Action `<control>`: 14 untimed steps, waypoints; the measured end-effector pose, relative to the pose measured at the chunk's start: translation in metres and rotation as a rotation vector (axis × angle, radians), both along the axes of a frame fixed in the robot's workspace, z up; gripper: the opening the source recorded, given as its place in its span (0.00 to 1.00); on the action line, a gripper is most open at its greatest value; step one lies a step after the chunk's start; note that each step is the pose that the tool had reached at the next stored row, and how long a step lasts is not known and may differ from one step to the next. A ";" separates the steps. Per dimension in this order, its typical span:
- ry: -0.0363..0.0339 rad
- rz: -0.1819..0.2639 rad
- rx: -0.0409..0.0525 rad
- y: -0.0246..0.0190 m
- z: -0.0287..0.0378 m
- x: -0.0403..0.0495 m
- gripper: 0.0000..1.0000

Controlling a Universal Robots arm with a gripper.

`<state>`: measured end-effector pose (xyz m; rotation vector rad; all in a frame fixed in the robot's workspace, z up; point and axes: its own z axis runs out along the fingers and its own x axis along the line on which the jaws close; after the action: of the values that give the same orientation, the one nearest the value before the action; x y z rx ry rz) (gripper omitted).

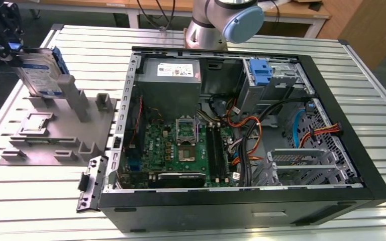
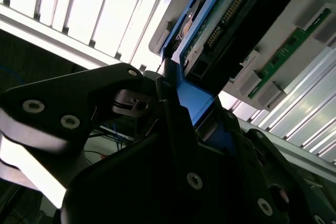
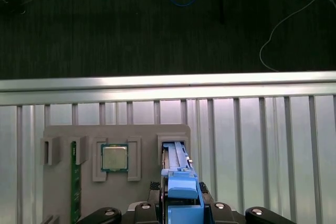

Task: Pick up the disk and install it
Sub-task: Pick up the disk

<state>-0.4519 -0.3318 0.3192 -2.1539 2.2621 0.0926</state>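
1. Your gripper (image 1: pixel 13 47) is pinched on the disk (image 1: pixel 40 73), clamping its blue frame (image 2: pixel 195 98) at the upper end.
2. The disk stands upright at the grey stand (image 1: pixel 59 128), at the exterior view's left. It is well apart from the open computer case (image 1: pixel 247 213). Its lower edge is still in the stand's slot (image 3: pixel 172 144).
3. Step in hand, by my read, is the pickup. The grasp is made and the install is not yet done.
4. The next move likely calls for a straight lift clear of the stand's posts (image 1: pixel 74 100) with a firm grip. Don't snag the chip (image 3: pixel 114 157) or the green memory stick (image 3: pixel 76 182) beside it.
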 end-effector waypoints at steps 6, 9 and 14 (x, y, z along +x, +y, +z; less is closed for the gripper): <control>0.0001 0.000 -0.0007 0.0000 0.0017 0.0000 0.37; 0.0002 0.000 -0.0007 0.0000 0.0021 0.0000 0.37; 0.0000 0.000 -0.0006 0.0000 0.0039 0.0000 0.37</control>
<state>-0.4519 -0.3318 0.3232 -2.1542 2.2624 0.0919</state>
